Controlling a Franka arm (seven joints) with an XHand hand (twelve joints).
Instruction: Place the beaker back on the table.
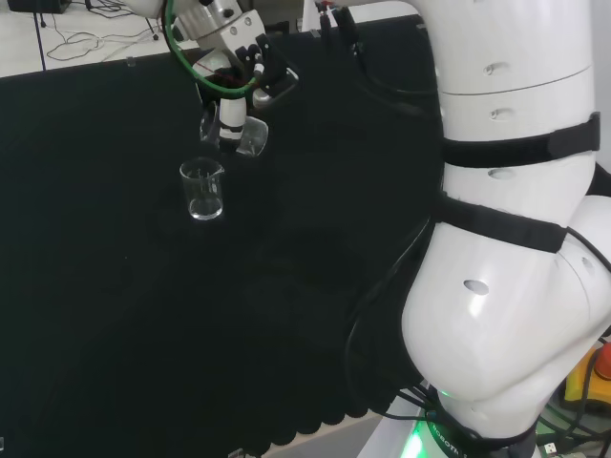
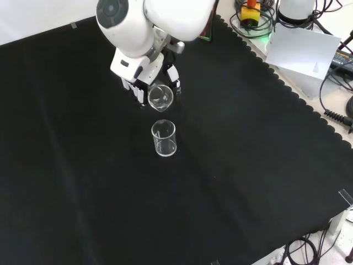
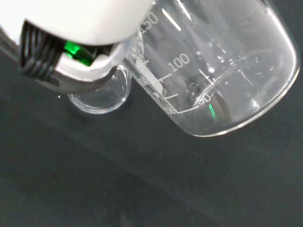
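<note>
Front view: the hand (image 2: 144, 77) hangs above the black cloth of the counter (image 2: 248, 165), toward its far edge, fingers curled round a clear beaker (image 2: 160, 97) that is tilted and lifted clear of the cloth. A second beaker (image 2: 164, 138) stands upright on the cloth just beside it, nearer the counter's middle. In the wrist view the held beaker (image 3: 222, 71) shows printed graduation marks, and the standing beaker (image 3: 102, 92) lies beyond it.
</note>
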